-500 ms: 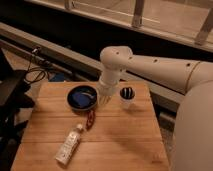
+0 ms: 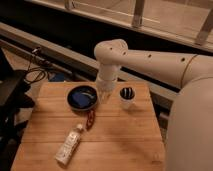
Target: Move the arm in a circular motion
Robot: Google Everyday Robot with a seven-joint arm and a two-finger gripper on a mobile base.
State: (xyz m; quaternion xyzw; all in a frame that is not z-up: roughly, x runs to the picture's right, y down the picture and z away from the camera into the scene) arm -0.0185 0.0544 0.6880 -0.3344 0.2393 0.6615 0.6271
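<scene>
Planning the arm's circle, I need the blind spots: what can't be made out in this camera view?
All in the camera view:
- Gripper, well above bowl and cup: its exact height cannot be told.
- Cup contents: dark, too small to identify.
- Small reddish object beside the bottle: too small to name.
</scene>
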